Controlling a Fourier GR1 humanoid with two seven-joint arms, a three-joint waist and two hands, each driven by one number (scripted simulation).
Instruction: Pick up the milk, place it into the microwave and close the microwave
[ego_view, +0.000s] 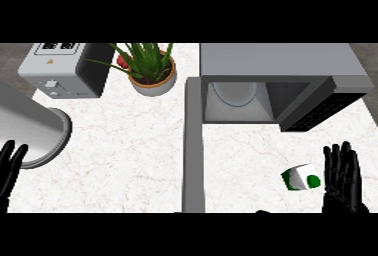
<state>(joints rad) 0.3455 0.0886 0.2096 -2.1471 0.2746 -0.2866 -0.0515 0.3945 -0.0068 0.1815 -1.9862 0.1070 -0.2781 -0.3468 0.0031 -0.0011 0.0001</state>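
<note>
The right hand (342, 176) stands near the desk's front right corner with its fingers straight and spread, holding nothing, its palm turned toward the milk (301, 178), a small green-and-white carton that sits on the desk (133, 150) just beside it, not yet grasped. The first risk is at that gap: if the hand closes from one side only, the light carton could be nudged away toward the open microwave door (193, 145), which stands out from the microwave (280, 80) toward the front edge just left of the carton, or it could tip over. Beyond the carton, the cavity (240, 102) is open and faces the front edge, with a pale round plate (238, 92) inside; the control panel (319, 109) juts out at an angle on its right (a lifted carton swung in carelessly might clip that or the cavity's lip). Closing later means sweeping that long door round, and anything left in its path would block it. The left hand (10, 162) rests open at the front left edge, beside a steel cylinder (33, 132); a toaster (63, 70) and potted plant (151, 65) sit well apart along the back edge.
</note>
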